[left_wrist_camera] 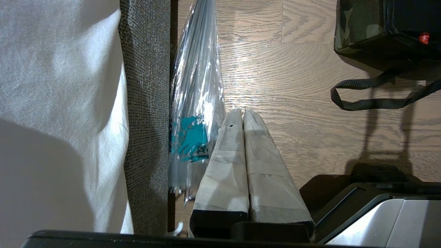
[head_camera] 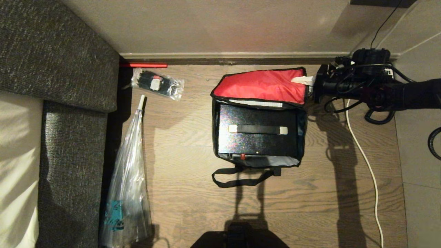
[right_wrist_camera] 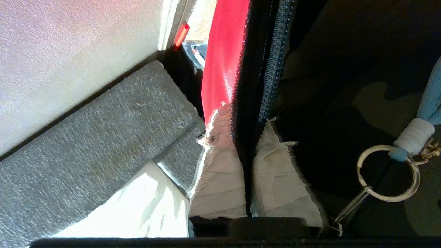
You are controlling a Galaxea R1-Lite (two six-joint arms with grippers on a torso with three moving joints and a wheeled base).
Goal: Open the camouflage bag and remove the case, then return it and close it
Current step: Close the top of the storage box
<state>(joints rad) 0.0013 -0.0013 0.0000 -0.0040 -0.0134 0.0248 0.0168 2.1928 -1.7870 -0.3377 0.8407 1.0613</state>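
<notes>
The camouflage bag (head_camera: 215, 131) stands open on the wood floor, its red-lined lid (head_camera: 262, 84) raised toward the wall. Inside it sits the glossy black case (head_camera: 258, 143), carry handle up, with a small red button (head_camera: 243, 156) at the near side. My right gripper (head_camera: 305, 81) is at the lid's far right corner. In the right wrist view this gripper (right_wrist_camera: 246, 117) pinches the lid's black zipper edge (right_wrist_camera: 256, 69) between its taped fingers. A key ring (right_wrist_camera: 387, 172) hangs beside it. My left gripper (left_wrist_camera: 243, 112) is shut and empty, parked high, left of the bag's corner (left_wrist_camera: 358, 24).
A grey sofa (head_camera: 51, 69) fills the left side. A folded clear umbrella lies along it, and a small clear bag (head_camera: 156, 82) lies near the wall skirting (head_camera: 224, 57). A black strap (head_camera: 237, 179) trails in front of the bag. A white cable (head_camera: 365, 158) runs down the right.
</notes>
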